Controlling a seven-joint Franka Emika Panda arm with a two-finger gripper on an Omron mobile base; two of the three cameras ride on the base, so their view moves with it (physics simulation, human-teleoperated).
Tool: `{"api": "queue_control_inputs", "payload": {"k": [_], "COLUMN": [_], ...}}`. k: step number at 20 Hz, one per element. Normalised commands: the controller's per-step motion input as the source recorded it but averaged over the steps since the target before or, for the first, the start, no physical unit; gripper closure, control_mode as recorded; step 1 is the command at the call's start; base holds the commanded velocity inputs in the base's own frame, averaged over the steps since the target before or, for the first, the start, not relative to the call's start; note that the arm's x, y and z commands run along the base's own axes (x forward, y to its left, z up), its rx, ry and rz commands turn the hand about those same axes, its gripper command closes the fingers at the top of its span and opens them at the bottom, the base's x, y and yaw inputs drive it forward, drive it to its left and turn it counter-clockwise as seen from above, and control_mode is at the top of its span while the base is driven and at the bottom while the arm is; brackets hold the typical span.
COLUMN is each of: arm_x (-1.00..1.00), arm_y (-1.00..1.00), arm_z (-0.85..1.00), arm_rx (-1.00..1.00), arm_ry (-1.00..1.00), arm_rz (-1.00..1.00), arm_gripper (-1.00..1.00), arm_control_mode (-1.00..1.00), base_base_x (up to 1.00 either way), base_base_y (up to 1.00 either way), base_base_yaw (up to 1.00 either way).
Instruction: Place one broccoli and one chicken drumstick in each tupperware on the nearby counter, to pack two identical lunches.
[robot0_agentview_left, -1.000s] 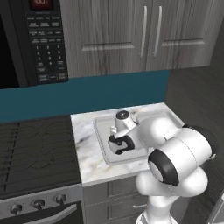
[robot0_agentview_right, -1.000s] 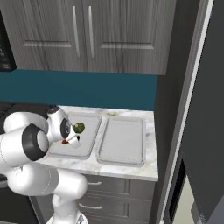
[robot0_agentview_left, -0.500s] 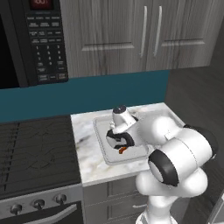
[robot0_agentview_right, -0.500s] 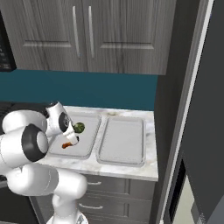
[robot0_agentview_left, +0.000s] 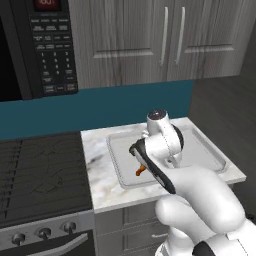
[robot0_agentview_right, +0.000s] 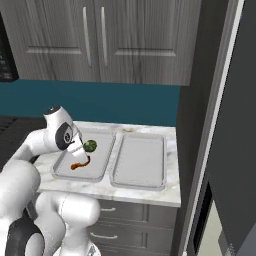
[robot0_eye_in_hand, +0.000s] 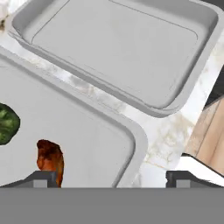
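The white marble-look worktop (robot0_agentview_right: 150, 192) with faint grey veins sits over dark grey drawer fronts (robot0_agentview_right: 125, 230) with silver handles, beneath grey wood-grain wall cabinets (robot0_agentview_right: 115, 40) and a teal backsplash (robot0_agentview_right: 125, 102). A black stovetop (robot0_agentview_left: 40, 175) adjoins it on the left, with a black microwave (robot0_agentview_left: 30, 47) above. Two pale translucent grey rectangular containers lie side by side on the worktop, close but apart. The left container (robot0_agentview_right: 102, 167) holds a green broccoli floret (robot0_agentview_right: 90, 146) and a reddish-brown chicken drumstick (robot0_agentview_right: 80, 164), just beside each other. The right container (robot0_agentview_right: 139, 160) has nothing in it. The robot's two-finger tool (robot0_eye_in_hand: 109, 177) hangs low over the left container, above the drumstick, its jaws spread wide and holding nothing.
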Motion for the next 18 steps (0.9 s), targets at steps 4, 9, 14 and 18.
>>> {"api": "queue_control_inputs", "payload": {"k": [4,9,14,18], "arm_x": [-0.84,-0.76,-0.39,-0.13], "arm_y": [-0.32,-0.01,0.0,0.0], "arm_z": [0.92,0.88,0.72,0.53], "arm_rx": [-0.05,-0.15,-0.12,-0.04], "arm_ry": [0.01,0.03,0.03,0.0], "arm_rz": [0.21,0.36,0.48,0.49], "arm_gripper": [-1.0,-1.0,-1.0,-1.0], "arm_control_mode": [-1.0,-1.0,-1.0,-1.0], "base_base_x": [0.0,0.0,0.0,0.0], "base_base_y": [0.0,0.0,0.0,0.0], "base_base_yaw": [0.0,0.0,0.0,0.0]}}
